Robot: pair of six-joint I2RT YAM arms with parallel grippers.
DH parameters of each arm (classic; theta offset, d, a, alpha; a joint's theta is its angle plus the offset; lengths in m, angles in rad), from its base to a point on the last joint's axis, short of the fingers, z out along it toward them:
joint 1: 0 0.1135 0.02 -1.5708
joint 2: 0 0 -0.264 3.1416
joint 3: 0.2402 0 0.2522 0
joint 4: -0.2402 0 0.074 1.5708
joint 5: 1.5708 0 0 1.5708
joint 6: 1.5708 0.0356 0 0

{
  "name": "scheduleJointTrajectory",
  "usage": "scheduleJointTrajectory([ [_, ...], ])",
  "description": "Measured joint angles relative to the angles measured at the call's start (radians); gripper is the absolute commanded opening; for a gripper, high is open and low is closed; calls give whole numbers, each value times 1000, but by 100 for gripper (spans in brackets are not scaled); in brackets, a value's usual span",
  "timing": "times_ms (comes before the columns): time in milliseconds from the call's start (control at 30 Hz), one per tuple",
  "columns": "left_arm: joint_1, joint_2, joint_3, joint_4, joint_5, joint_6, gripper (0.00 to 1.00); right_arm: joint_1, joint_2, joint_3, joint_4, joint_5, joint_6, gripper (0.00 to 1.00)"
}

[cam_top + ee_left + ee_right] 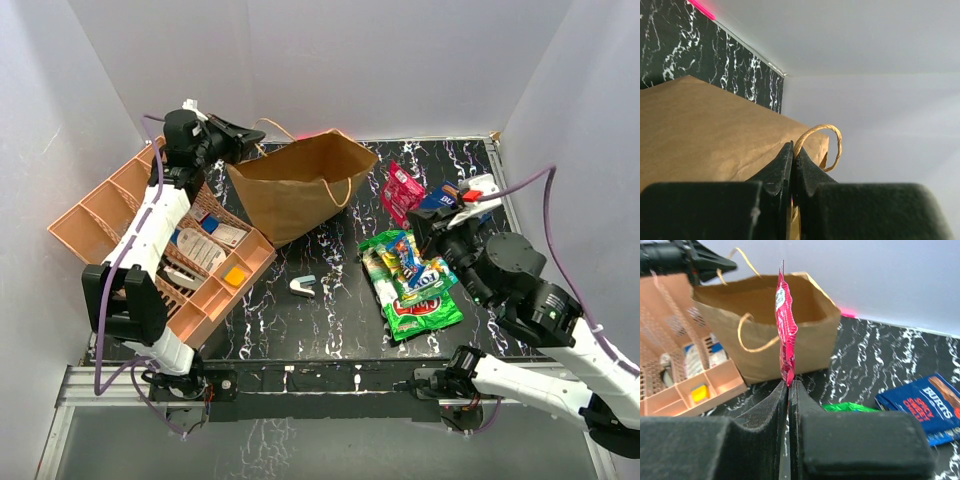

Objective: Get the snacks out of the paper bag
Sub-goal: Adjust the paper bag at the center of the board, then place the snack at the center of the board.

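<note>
**Top external view.** The left gripper [248, 143] is clamped on the left handle of the paper bag [300, 190]. The bag sits tilted on the black marble table [320, 320]. The right gripper [418, 218] is to the right of the bag and apart from it, pinching a red packet [400, 188]. A blue Burts packet [440, 198] lies just beside it, partly covered by the gripper. Multicoloured packets [405, 255] and a green packet [428, 312] lie on the table near the right arm. An orange divided tray [90, 215] lies under the left arm. A small white and blue item [303, 287] sits between the tray and the packets.

**Left wrist view.** The fingers are pressed together with the bag's handle between them. A handle loop [827, 142] rises just beyond the tips. The bag's interior is hidden.

**Right wrist view.** The jaws are nearly closed on the red packet's lower end. The packet stands upright and edge-on, so its print is unreadable. Behind it the bag's mouth gapes toward the camera; no contents can be made out inside.
</note>
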Motion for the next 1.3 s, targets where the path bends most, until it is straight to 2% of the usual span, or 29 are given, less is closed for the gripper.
scheduleJointTrajectory([
  [167,55,21,15,-1,16,37,11,0,60,2,-58,82,23,7],
  [233,73,30,31,-3,25,55,17,0,84,2,-72,103,29,7],
  [500,113,76,122,-23,53,155,50,0,129,0,-100,169,79,7],
  [600,113,75,153,-37,52,204,67,0,160,-2,-100,193,109,7],
  [667,113,70,160,-41,50,229,74,-1,188,-3,-101,206,129,7],
  [800,113,43,160,-72,41,281,97,-51,264,-21,-103,189,180,7],
  [1033,113,-37,177,-167,0,381,98,-435,327,-74,-43,-126,272,7],
  [1200,113,-124,196,-244,-45,460,98,-825,348,-161,83,-466,389,7],
  [1300,113,-171,208,-290,-61,505,98,-1006,390,-225,196,-615,479,7],
])
